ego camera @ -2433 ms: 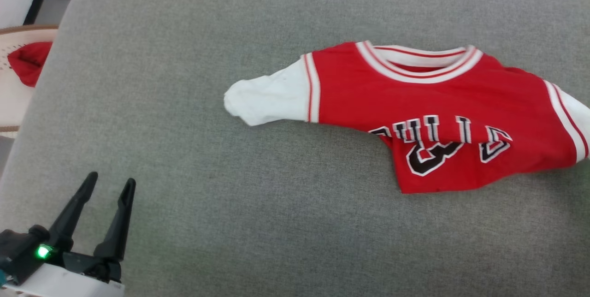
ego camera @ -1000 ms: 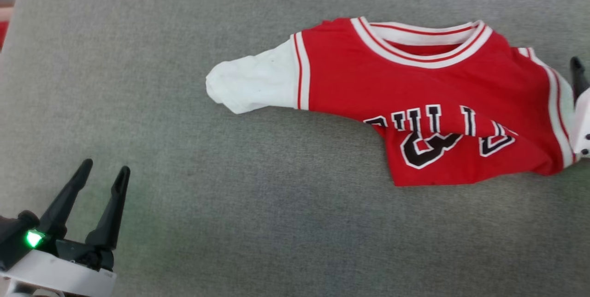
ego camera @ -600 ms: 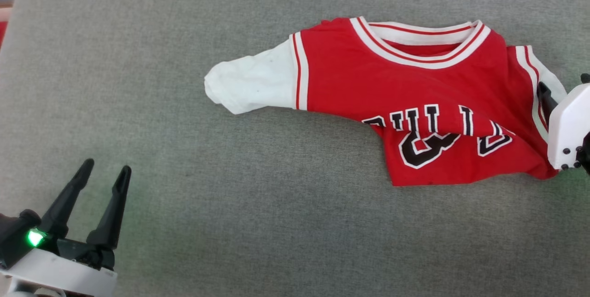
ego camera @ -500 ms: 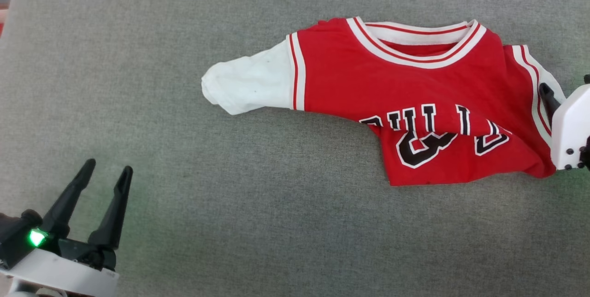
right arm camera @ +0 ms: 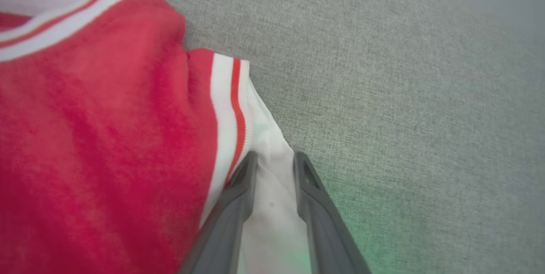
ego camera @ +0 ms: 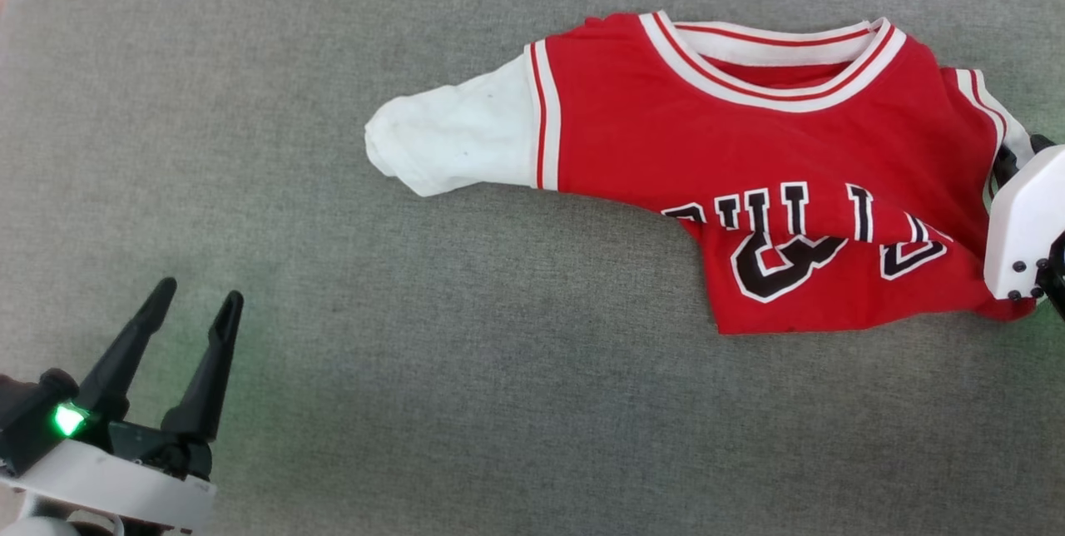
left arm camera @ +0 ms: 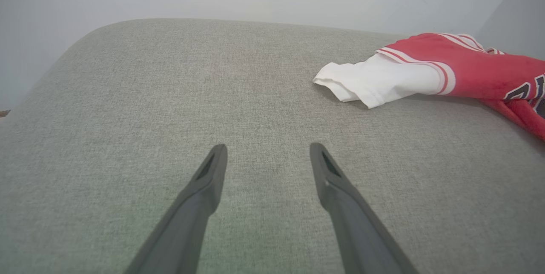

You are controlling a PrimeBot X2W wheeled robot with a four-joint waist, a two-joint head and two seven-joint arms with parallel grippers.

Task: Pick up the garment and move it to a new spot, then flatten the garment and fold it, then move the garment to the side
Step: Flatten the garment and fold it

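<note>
Grey upholstered cushion (ego camera: 333,403); red T-shirt (ego camera: 749,153) lies rumpled on its right half, lettering creased over. Change noted: the right gripper (right arm camera: 274,157) has come in from the right edge, and its jaws have narrowed from a wide spread around the white sleeve (right arm camera: 266,129). Cloth sits between them, but we cannot tell if they pinch yet. Left gripper (ego camera: 200,290) idles well apart, jaws spread. We judge the pick-up is starting.
</note>
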